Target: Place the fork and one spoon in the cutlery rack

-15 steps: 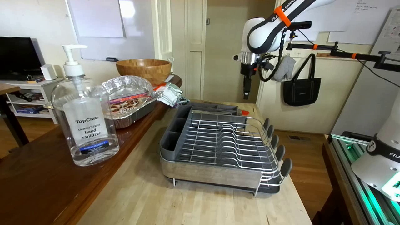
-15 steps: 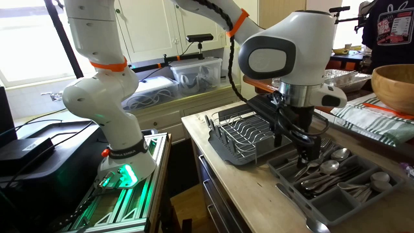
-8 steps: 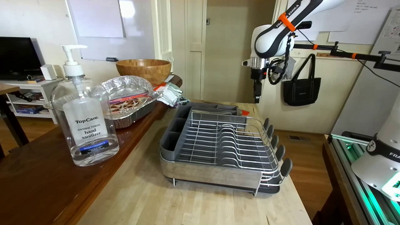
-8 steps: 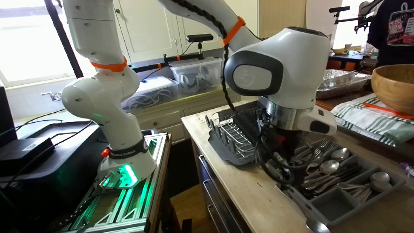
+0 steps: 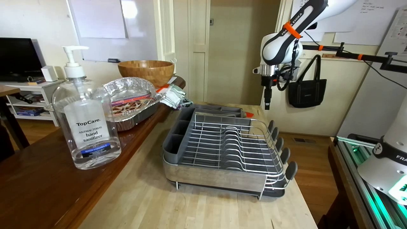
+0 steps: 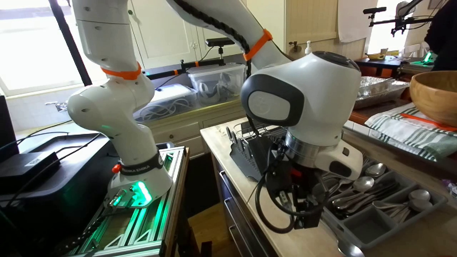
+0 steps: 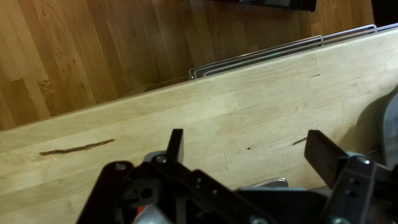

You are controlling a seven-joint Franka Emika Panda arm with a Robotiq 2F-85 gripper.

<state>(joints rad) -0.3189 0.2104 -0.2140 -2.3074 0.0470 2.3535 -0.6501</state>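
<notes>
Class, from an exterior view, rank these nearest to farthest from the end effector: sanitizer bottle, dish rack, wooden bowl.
1. Dish rack, on the pale worktop.
2. Wooden bowl, far end of the dark counter.
3. Sanitizer bottle, at picture left, close to the camera.

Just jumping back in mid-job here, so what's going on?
The robot's open gripper hovers over the counter, holding nothing. Near it, a spoon lies on the counter beside the grey cutlery tray. The cutlery rack stands on the same counter; I can make out no cutlery in it, though parts of its inside are hidden.
</notes>
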